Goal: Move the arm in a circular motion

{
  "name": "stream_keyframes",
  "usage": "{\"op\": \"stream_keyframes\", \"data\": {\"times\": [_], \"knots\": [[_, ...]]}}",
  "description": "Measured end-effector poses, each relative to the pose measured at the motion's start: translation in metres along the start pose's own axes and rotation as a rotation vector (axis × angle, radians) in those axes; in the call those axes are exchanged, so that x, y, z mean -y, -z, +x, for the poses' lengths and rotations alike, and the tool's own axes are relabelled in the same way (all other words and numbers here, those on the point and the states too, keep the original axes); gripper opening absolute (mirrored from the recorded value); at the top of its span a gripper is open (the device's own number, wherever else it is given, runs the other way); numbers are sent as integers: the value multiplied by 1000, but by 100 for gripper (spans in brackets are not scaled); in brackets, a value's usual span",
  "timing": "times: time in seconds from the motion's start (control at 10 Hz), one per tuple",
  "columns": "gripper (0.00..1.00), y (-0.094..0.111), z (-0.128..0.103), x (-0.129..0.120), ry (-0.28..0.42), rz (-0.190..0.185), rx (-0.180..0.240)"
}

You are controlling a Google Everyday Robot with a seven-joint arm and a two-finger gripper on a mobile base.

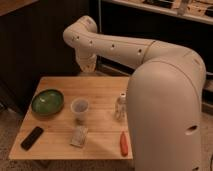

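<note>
One arm (115,47), cream-white, runs from its bulky segment at right up-left to a bent elbow, then drops to the gripper (88,64) at its blunt end, which hangs above the far edge of the table (100,90); open or closed, cannot tell. Cup (79,107) and green bowl (47,101) sit below, nearer the camera, bottle (120,106) off right. Circle probably in free air, holding nothing, so it needs height over those items

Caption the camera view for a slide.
Cream-white arm arches over a wooden table holding a green bowl and cup, its gripper above the far edge.
</note>
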Motion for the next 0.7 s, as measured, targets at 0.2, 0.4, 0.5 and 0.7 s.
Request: {"op": "stream_keyframes", "data": {"times": [0.2, 0.4, 0.5, 0.7], "knots": [[0, 13, -8, 29, -60, 6, 33], [0, 29, -3, 72, -126, 18, 62], [0, 38, 3, 99, -160, 29, 73], [0, 56, 14, 153, -238, 58, 94]]}}
